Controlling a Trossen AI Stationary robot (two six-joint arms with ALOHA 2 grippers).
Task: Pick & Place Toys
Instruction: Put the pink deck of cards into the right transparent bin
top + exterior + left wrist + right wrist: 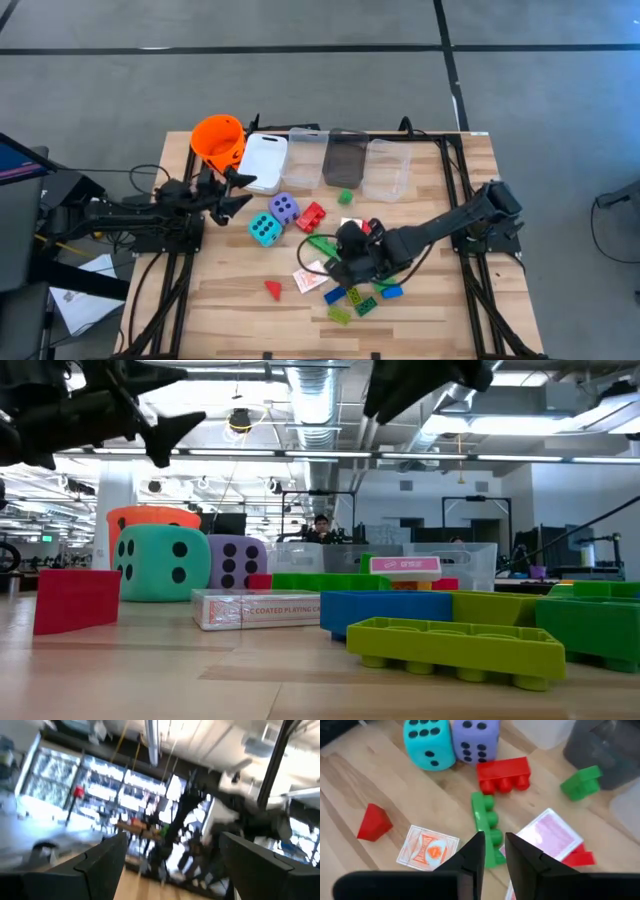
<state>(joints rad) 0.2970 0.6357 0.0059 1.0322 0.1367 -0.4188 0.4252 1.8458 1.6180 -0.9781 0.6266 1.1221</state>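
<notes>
Two dice, teal (429,742) and purple (476,739), sit side by side on the table (220,300), beside a red brick (503,774). Right end effector (494,851) hovers over the long green brick (486,826), fingers nearly together, gripping nothing. Left end effector (236,192) hangs near the orange bucket (218,140), fingers wide apart and empty.

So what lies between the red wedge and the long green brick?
A red-backed card pack lies between red wedge and long green brick, per the right wrist view.
</notes>
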